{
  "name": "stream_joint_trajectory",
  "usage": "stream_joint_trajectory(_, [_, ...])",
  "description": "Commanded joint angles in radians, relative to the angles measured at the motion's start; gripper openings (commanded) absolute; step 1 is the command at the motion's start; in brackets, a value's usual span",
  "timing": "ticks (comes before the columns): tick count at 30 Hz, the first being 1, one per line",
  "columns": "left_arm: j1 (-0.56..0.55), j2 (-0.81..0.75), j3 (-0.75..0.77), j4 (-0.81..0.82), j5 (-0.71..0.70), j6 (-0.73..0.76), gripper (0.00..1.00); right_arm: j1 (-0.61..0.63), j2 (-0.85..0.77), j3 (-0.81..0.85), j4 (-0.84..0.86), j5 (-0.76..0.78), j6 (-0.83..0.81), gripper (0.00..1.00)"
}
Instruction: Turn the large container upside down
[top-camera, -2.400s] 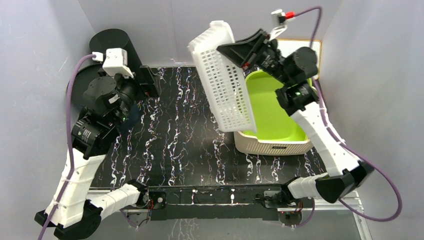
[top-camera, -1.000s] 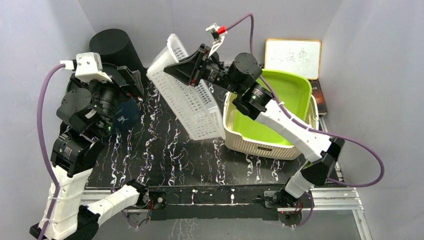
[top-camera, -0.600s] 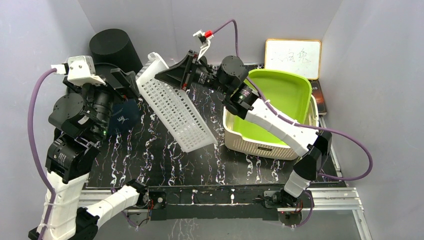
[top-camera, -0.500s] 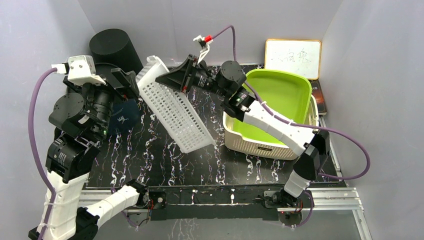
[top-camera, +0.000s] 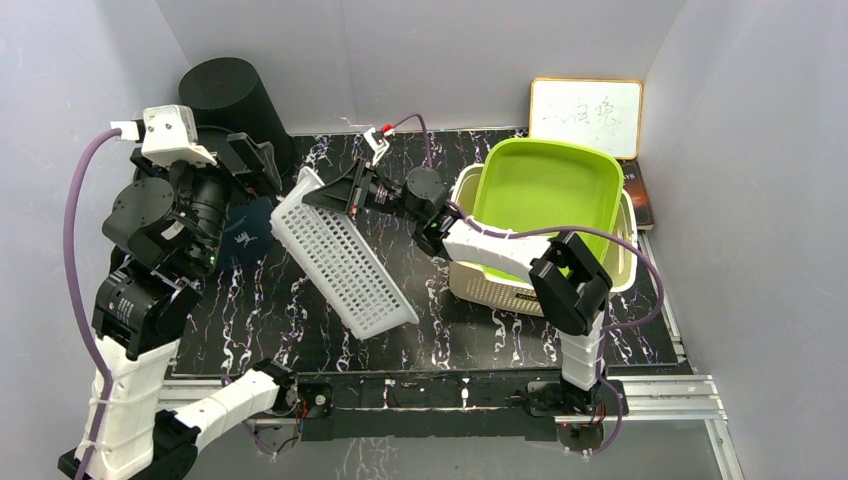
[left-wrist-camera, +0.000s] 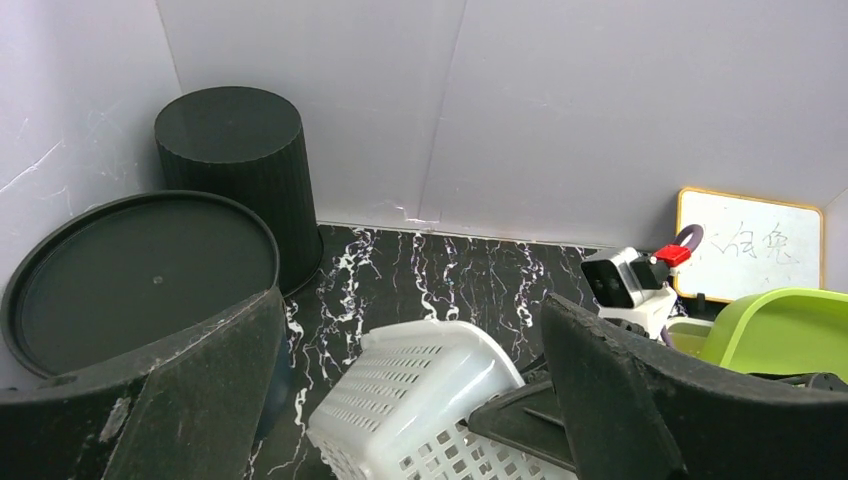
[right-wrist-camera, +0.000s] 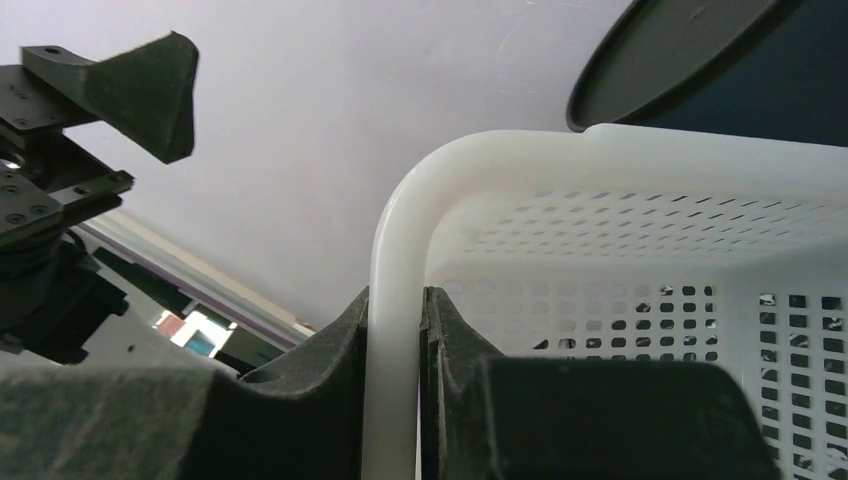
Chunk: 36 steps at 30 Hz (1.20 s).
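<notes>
- Our right pincer (top-camera: 328, 192) is clamped shut on the rim of the white basket (top-camera: 345, 255). In the right wrist view its two fingers (right-wrist-camera: 325, 370) press that rim from both sides with no gap.
- We see the basket over the left middle of the counter (top-camera: 300, 320). It is strongly tilted, with the gripped end high at the back left and the far end low toward the front.
- We cannot tell whether the low end touches the counter.
- From above, one of the basket's long perforated faces is turned up toward the camera. The right wrist view looks past the rim at a perforated wall.
- Our right arm reaches leftward across the back of the counter from beside the green tub (top-camera: 545, 190).
- Our left pincer (left-wrist-camera: 410, 305) stands wide open and holds nothing. In the left wrist view the upper end of the basket shows between its two spread fingers (left-wrist-camera: 200, 390), apart from them.
- We see the left arm raised at the left side of the counter, with its pincer near the high end of the basket.
- On the right, the green tub sits nested in a beige basket (top-camera: 490, 287).
- A black bin (top-camera: 222, 90) stands bottom up in the back left corner, with a round black lid (left-wrist-camera: 140, 265) just beside it.
- A small whiteboard (top-camera: 585, 115) leans against the back wall behind the tub.
</notes>
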Motion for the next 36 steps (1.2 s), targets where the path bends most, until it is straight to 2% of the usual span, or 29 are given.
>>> stream_joint_trajectory(1, [-0.005, 0.016, 0.037, -0.023, -0.006, 0.014, 0.98, -0.047, 0.022, 0.006, 0.214, -0.009, 0.081, 0.00])
stream_joint_trajectory(11, [-0.005, 0.008, -0.014, -0.012, -0.015, 0.009, 0.98, -0.269, 0.184, -0.025, 0.188, -0.100, 0.104, 0.00])
stream_joint_trajectory(17, [-0.003, 0.013, -0.041, -0.005, -0.013, 0.008, 0.98, -0.317, 0.275, 0.062, -0.063, -0.107, -0.063, 0.00])
stream_joint_trajectory(23, [-0.003, 0.007, -0.084, 0.021, -0.018, 0.011, 0.98, -0.314, 0.254, 0.107, -0.369, 0.014, -0.308, 0.02])
stream_joint_trajectory(25, [-0.004, 0.012, -0.089, 0.023, -0.015, 0.011, 0.98, -0.315, 0.234, 0.119, -0.480, 0.091, -0.388, 0.05])
stream_joint_trajectory(28, [-0.004, 0.012, -0.104, 0.033, -0.012, 0.011, 0.98, -0.314, 0.202, 0.125, -0.600, 0.201, -0.466, 0.15])
stream_joint_trajectory(34, [-0.003, 0.008, -0.137, 0.054, -0.005, 0.003, 0.98, -0.314, 0.173, 0.133, -0.742, 0.361, -0.546, 0.37])
stream_joint_trajectory(36, [-0.004, 0.007, -0.142, 0.055, -0.003, 0.000, 0.98, -0.314, 0.169, 0.133, -0.767, 0.400, -0.563, 0.41])
